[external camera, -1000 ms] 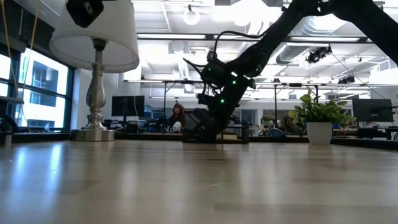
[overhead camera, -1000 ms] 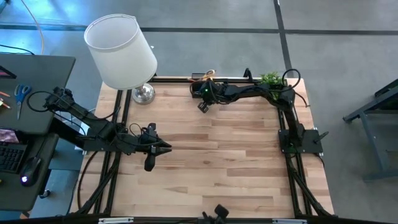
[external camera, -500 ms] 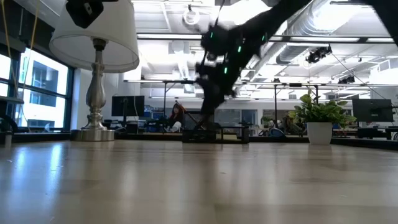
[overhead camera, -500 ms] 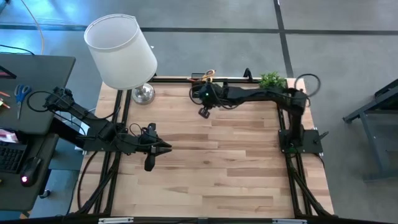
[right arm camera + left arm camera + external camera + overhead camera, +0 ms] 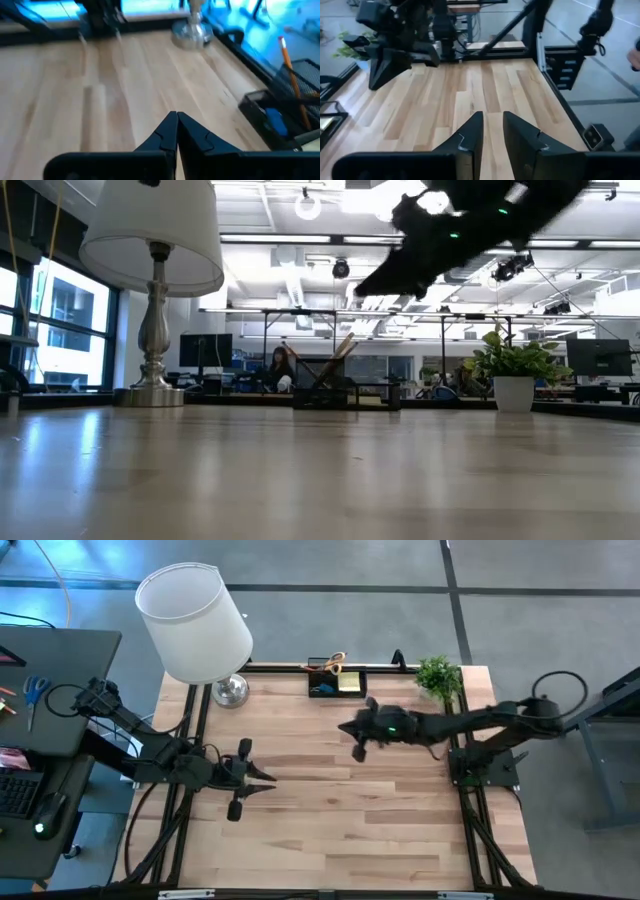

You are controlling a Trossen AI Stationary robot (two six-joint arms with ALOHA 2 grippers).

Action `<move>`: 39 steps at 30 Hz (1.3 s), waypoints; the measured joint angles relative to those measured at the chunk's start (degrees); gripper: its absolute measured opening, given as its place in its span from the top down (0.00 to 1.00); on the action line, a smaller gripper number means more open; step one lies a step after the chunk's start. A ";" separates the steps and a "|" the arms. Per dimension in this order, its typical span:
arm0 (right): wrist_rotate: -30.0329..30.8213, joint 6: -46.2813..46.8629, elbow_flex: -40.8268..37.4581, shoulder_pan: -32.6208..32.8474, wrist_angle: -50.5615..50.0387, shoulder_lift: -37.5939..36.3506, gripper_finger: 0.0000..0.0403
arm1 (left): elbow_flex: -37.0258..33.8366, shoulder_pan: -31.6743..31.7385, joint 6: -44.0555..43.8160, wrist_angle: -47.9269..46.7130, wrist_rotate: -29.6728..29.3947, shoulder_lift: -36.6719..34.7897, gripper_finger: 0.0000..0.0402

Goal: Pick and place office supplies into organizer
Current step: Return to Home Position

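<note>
The black organizer [image 5: 335, 683] stands at the table's far edge. In it I see orange-handled scissors [image 5: 335, 662], a yellow sticky-note pad [image 5: 350, 683] and a blue eraser [image 5: 324, 690]. The right wrist view shows the organizer [image 5: 280, 112] with an orange pencil [image 5: 289, 60] and the eraser [image 5: 275, 120]. My right gripper [image 5: 348, 730] hangs shut and empty above the table's middle, nearer than the organizer; its fingers meet [image 5: 176, 120]. My left gripper [image 5: 265, 783] waits high at the table's left side, fingers a little apart [image 5: 492, 125], holding nothing.
A lamp with a white shade [image 5: 195, 620] and silver base [image 5: 230, 690] stands at the far left corner. A small green plant [image 5: 438, 672] sits at the far right corner. Bare wood spreads between the arms and toward the near edge. A desk [image 5: 40, 710] lies left of the table.
My right gripper has drawn away from the organizer toward the near edge and a little right, rising well above the table. Its elbow has swung out past the table's right edge. The organizer, before covered by the arm, now shows whole.
</note>
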 joint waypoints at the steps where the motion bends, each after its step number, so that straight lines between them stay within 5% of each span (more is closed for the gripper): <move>1: -0.74 -0.18 -3.08 0.17 4.33 -1.54 1.00 | 0.00 0.00 0.65 -0.02 0.62 0.00 0.85; 9: -2.46 1.36 -18.56 -0.80 16.47 -16.26 1.00 | -0.45 0.04 5.98 -0.67 0.83 -6.29 0.99; 14: -2.61 2.22 -25.02 -0.74 16.77 -26.76 1.00 | -6.92 0.79 6.78 2.18 1.42 -16.25 0.96; 20: -1.15 1.84 -33.47 -2.37 21.70 -35.64 1.00 | -16.88 7.17 6.84 11.88 10.80 -25.79 0.96; 31: -8.49 5.07 -41.70 -3.54 26.34 -42.68 1.00 | -27.53 17.63 5.05 13.63 18.56 -33.67 0.96; 39: -8.84 2.91 -41.70 -3.56 26.13 -42.94 1.00 | -39.52 18.75 1.95 28.20 20.50 -37.69 0.96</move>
